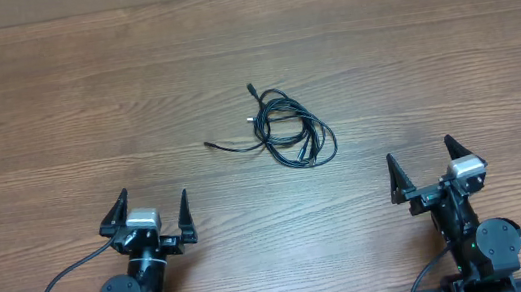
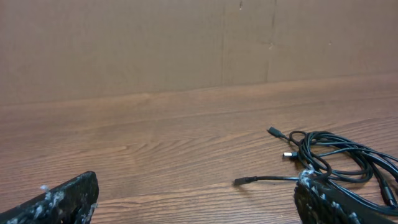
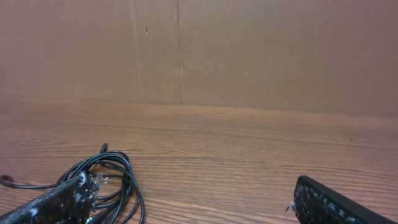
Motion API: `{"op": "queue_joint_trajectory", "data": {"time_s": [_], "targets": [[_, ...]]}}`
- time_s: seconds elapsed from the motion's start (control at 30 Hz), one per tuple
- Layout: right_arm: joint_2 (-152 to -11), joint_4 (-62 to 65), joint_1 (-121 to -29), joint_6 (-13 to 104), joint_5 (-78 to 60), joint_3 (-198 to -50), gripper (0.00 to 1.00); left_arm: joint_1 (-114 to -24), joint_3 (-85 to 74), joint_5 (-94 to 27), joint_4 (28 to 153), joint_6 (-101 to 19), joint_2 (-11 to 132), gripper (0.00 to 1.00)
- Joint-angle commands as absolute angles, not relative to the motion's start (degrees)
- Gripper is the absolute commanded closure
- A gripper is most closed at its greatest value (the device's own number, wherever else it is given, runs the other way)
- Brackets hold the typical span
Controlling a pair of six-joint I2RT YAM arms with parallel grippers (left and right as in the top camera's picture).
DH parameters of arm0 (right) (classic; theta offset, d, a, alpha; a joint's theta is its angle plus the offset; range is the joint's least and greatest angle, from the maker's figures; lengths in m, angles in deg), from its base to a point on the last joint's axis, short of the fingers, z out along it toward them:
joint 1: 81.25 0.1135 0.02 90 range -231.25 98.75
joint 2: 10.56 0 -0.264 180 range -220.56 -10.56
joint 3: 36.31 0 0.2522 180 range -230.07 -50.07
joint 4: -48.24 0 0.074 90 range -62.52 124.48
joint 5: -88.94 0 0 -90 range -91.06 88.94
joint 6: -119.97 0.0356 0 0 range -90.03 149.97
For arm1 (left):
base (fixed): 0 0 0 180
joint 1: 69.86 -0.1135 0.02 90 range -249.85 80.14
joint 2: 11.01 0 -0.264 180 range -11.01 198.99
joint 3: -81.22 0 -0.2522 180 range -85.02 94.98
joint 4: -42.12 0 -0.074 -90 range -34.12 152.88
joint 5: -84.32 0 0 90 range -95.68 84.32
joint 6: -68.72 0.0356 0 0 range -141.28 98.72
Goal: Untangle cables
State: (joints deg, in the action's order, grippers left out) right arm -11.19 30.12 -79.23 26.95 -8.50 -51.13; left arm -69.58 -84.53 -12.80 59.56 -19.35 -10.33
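The cables (image 1: 288,127) lie as one small tangle of thin black cords on the wooden table, around its middle, with plug ends sticking out to the left and top. The left wrist view shows the cables (image 2: 339,155) at right, past my right fingertip; the right wrist view shows the cables (image 3: 106,177) at lower left. My left gripper (image 1: 153,213) stands open near the front left, well short of the tangle. My right gripper (image 1: 428,166) stands open at the front right, also apart from it. Nothing is between either pair of fingers.
A brown cardboard wall (image 2: 186,43) runs along the table's far edge. Thin black wires (image 1: 57,289) trail from the grippers to the front edge. Bare wood table (image 1: 54,113) surrounds the tangle.
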Motion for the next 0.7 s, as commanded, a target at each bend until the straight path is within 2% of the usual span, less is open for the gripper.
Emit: {"op": "queue_joint_trajectory", "data": {"time_s": [0.0, 0.13, 0.4, 0.67], "targets": [[-10.73, 30.36, -78.84, 26.92, -8.67, -50.52, 0.0, -69.89, -84.75, -13.26, 59.69, -18.32, -10.74, 0.0], [-10.73, 31.54, -78.84, 26.92, -10.88, -50.52, 0.0, -69.89, -84.75, -13.19, 59.65, -18.56, -10.74, 0.0], [-10.77, 30.84, -78.84, 32.13, -8.19, -50.91, 0.0, -69.89, -84.53, -13.23, 59.84, -28.13, -10.74, 0.0], [-14.05, 24.2, -78.84, 32.13, -5.09, -56.35, 0.0, -69.89, -80.36, -13.15, 65.16, -29.01, -10.28, 0.0]]}}
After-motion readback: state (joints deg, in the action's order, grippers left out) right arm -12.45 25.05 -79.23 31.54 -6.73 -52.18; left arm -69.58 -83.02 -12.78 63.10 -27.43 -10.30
